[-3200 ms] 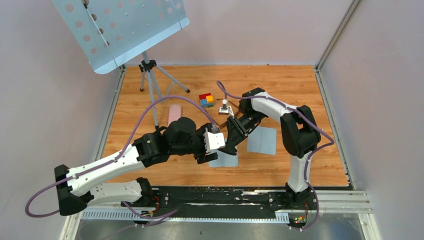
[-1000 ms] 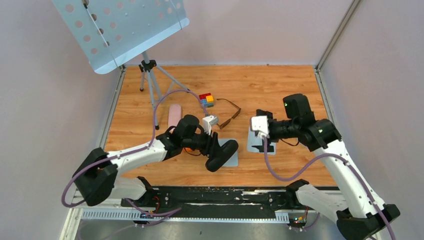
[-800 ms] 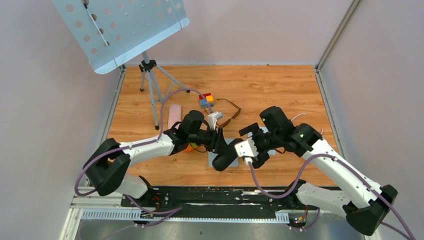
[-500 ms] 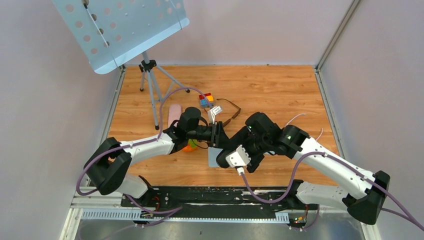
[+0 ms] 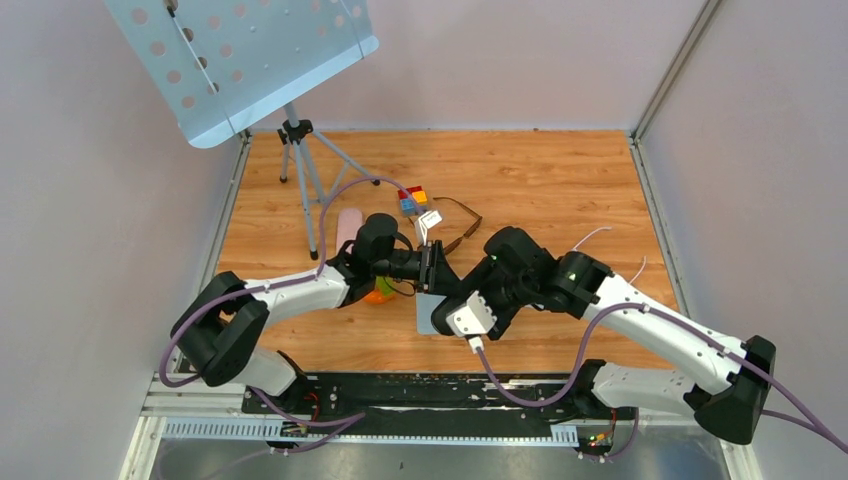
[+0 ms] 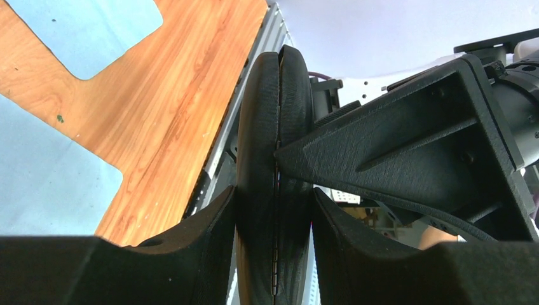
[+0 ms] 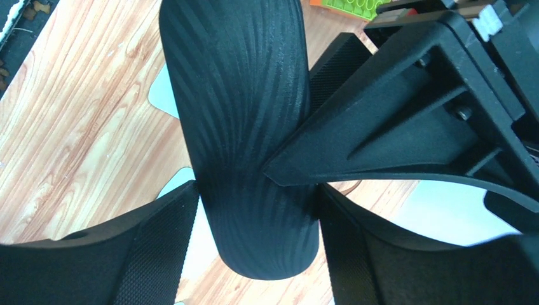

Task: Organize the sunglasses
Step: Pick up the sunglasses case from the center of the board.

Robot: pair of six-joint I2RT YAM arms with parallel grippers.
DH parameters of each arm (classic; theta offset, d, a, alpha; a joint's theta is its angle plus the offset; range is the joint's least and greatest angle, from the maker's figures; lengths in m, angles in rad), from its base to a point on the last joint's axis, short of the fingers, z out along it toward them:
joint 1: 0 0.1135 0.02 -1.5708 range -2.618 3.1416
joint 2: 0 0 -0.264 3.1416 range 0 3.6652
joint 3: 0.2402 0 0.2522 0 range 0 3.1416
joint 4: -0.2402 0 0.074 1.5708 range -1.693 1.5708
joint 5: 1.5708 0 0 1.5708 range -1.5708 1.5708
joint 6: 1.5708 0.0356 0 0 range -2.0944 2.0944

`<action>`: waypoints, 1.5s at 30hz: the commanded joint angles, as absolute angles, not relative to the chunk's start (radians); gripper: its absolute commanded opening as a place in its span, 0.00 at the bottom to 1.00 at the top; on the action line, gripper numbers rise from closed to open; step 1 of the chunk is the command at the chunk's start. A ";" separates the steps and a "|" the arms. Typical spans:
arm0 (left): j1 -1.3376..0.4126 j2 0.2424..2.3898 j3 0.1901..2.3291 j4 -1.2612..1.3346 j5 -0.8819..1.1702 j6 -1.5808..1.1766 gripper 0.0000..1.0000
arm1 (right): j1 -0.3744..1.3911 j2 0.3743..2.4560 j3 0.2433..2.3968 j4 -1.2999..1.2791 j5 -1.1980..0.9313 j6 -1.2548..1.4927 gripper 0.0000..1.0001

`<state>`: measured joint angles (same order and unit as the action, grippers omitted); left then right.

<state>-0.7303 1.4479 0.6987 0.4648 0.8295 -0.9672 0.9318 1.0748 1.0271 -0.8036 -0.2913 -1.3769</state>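
Wood-grain table (image 5: 560, 170), with both of my claws locked on one black case (image 7: 235, 95).
At my left gripper (image 6: 274, 210), the fingers press one on each shell of the case, its seam facing the wrist camera. At my right gripper (image 7: 254, 197), the fingers clamp the same case across its ribbed body, held above a pale blue cloth (image 5: 428, 318). Neither claw holds the sunglasses (image 5: 466, 232), which lie on the table beyond both claws, just beside the coloured blocks (image 5: 413, 200).
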 commanded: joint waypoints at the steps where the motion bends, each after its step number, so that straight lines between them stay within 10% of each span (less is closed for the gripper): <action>1: -0.719 1.466 0.682 0.551 0.864 -1.004 0.33 | 0.952 1.081 1.005 -0.801 -0.275 -1.368 0.68; 6: -0.720 1.475 0.684 0.555 0.873 -1.008 0.35 | 0.954 1.082 0.998 -0.788 -0.267 -1.362 0.52; 13: -0.668 1.349 0.675 0.484 0.732 -0.894 0.79 | 0.943 1.086 0.975 -0.798 -0.243 -1.258 0.25; 19: -0.655 1.108 0.684 0.262 0.426 -0.643 0.84 | 0.775 1.165 1.042 -0.857 -0.458 -0.979 0.00; 29: -0.723 0.772 0.542 0.211 -0.033 -0.591 0.82 | 0.420 1.338 1.092 -0.640 -1.028 -0.263 0.00; 45: -0.856 0.986 0.508 0.554 -0.166 -0.768 0.78 | 0.320 1.293 0.941 -0.091 -1.100 0.360 0.00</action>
